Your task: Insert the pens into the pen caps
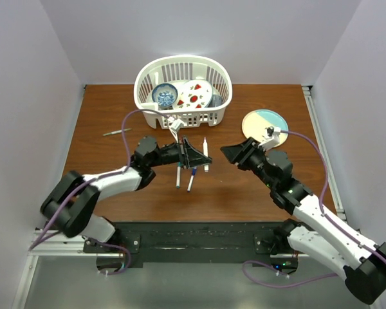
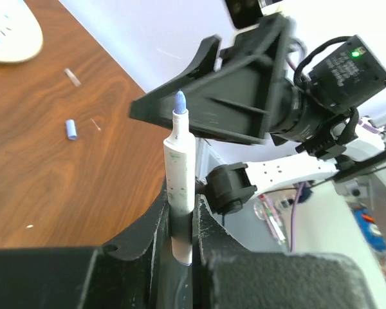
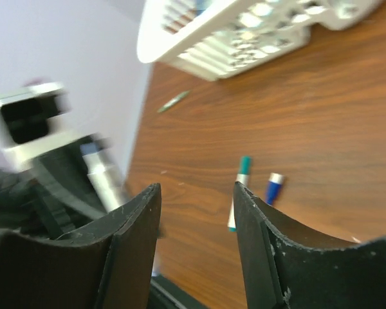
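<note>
My left gripper (image 2: 181,215) is shut on a white-barrelled pen (image 2: 179,164) that lies level between the jaws, its bare blue tip (image 2: 179,103) pointing at the back of the table. From above, the left gripper (image 1: 190,154) and the right gripper (image 1: 230,153) face each other a short way apart over the table's middle. The right gripper (image 3: 196,190) is open with nothing between its fingers. A loose blue pen cap (image 2: 70,129) lies on the wood. A green-capped pen (image 3: 240,187) and a blue-capped one (image 3: 273,188) lie flat. Two pens (image 1: 206,154) (image 1: 178,177) (image 1: 191,181) rest under the grippers.
A white basket (image 1: 183,117) holding dishes stands at the back centre. A round plate (image 1: 257,122) sits at the back right. A thin grey pen (image 1: 117,132) lies at the left of the table. A small clear piece (image 2: 72,77) lies near the blue cap.
</note>
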